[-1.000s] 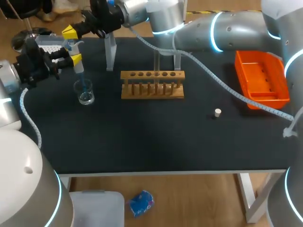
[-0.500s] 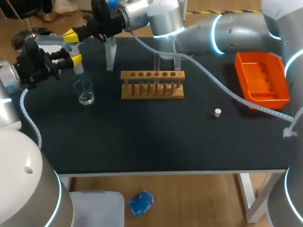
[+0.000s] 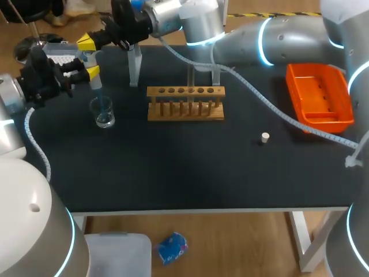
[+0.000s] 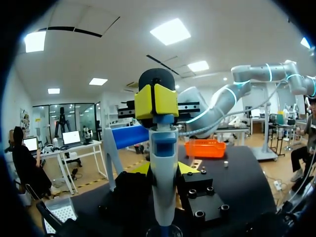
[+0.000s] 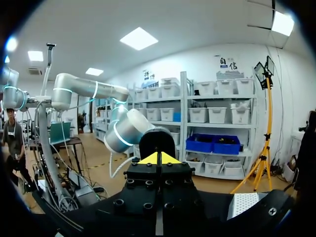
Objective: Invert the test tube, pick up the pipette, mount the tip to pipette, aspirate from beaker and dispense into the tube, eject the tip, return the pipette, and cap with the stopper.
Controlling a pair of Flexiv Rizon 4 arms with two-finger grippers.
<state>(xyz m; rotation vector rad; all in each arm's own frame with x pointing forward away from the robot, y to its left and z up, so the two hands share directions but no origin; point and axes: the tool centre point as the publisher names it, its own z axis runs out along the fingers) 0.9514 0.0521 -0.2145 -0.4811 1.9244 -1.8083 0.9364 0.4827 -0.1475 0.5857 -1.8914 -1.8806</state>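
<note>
Black table: it is dark and flat, and everything sits on it.
Stopper: a small pale plug. It lies alone on the table on my right side, well apart from the other things.
Beaker: a little clear glass cup on my left side. It stands upright, right under the pipette's thin end.
Wooden rack: a brown rack with a row of round holes. It is in the middle of the table, beside the beaker.
Pipette: it is white and blue and is held upright over the beaker. Its thin end points down into the cup. I cannot tell if it touches the water.
Left gripper: its yellow tips squeeze the pipette's body from both sides and hold it up.
Orange tray: it sits at the far right of the table.
Right gripper: its arm reaches all the way across from the right. Its two yellow tips are pressed together and sit on the very top of the pipette, as the left wrist view shows.
Clear test tube: it stands upright in the rack.
</note>
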